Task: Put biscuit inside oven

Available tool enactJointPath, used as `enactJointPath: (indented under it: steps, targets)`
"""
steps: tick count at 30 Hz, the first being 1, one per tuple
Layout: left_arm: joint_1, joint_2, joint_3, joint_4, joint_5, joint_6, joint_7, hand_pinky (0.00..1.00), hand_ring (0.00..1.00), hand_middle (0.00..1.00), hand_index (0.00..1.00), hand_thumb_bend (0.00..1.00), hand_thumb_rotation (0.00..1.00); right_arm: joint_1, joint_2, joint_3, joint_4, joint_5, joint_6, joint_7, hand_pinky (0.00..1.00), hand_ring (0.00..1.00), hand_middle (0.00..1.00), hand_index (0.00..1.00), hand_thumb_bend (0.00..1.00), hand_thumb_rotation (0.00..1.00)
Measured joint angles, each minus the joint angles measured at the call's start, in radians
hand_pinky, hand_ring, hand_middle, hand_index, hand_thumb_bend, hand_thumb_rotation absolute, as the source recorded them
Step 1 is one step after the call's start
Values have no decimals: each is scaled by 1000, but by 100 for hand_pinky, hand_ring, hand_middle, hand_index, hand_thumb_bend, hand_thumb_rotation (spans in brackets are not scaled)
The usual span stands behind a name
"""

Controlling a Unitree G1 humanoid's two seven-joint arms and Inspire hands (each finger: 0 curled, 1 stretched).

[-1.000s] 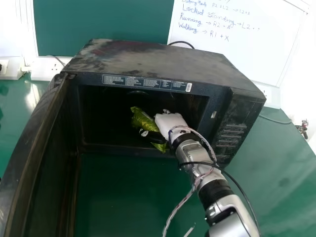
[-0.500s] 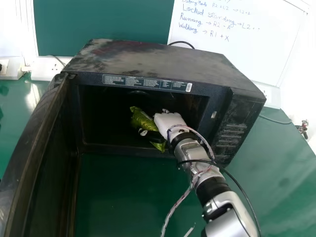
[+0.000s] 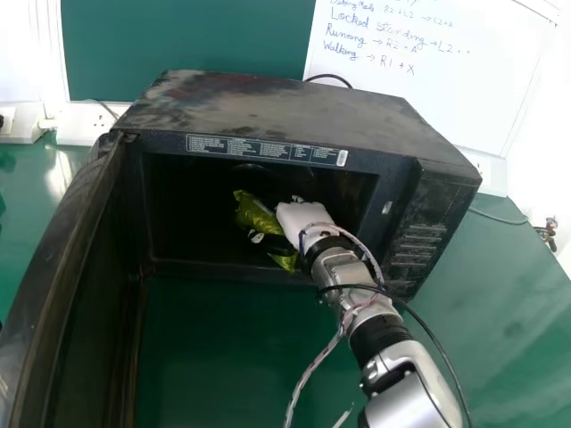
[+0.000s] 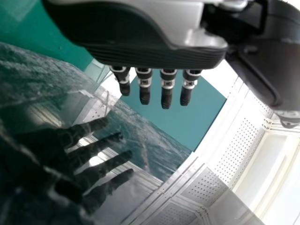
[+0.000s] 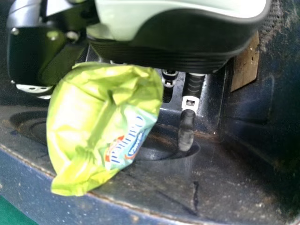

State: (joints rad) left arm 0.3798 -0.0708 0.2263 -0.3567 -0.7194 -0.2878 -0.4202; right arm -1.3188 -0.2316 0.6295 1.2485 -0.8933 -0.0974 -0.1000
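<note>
We see the biscuit packet [image 3: 257, 217] inside the mouth of the black oven [image 3: 268, 116], near the front of its opening and toward the middle. It is a soft, shiny wrapper of bright yellow-green, crumpled along its upper part and creased down its face, with a narrower end. In the right wrist view we can see a pale blue patch near one edge, bearing blue lettering and touches of red and darker blue. In the head view the packet tilts, one end deeper in the oven and the other near its front lip. We cannot see any biscuit through the wrapper.

Our right hand [image 3: 302, 223] is holding the packet, with the thumb across it and the fingers partly hidden behind it; one finger beside the wrapper shows clearly. We cannot tell how firm the hold is. Our left hand [image 4: 159, 54], in the left wrist view, is wide, its fingers straight and holding nothing, and they are mirrored in a dark glossy surface [image 4: 140, 136].

The oven door [image 3: 76, 267] stands open on the left, over the green table [image 3: 232, 357]. Behind the oven we see a whiteboard [image 3: 437, 80] with handwriting.
</note>
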Motion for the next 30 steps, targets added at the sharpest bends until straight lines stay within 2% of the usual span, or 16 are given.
enactJointPath:
  steps: [16,18,19,21,25,30]
  targets:
    - [6,2,0,-10,-9,0,0,93,100,100,100,85,78,-38,28,21,40,-1,17,-7,33,42,45,53,53,1]
    - [10,1,-1,-15,-9,1,1,92,100,100,100,85,78,-40,29,22,44,-1,16,-7,34,43,47,51,53,0]
    - [11,1,-1,-18,-8,1,1,92,100,100,100,85,78,-41,29,22,47,0,16,-7,34,44,50,50,53,7]
    - [13,0,-1,-24,-8,1,2,92,100,100,100,85,78,-42,30,21,50,5,14,-6,36,46,53,49,53,13]
    - [20,-2,-2,-28,-8,1,6,93,100,100,100,85,78,-45,31,21,59,12,10,-4,39,49,56,49,53,14]
    - [23,-3,-3,-30,-8,1,7,92,100,100,100,85,79,-65,37,21,66,19,13,8,37,46,54,49,52,14]
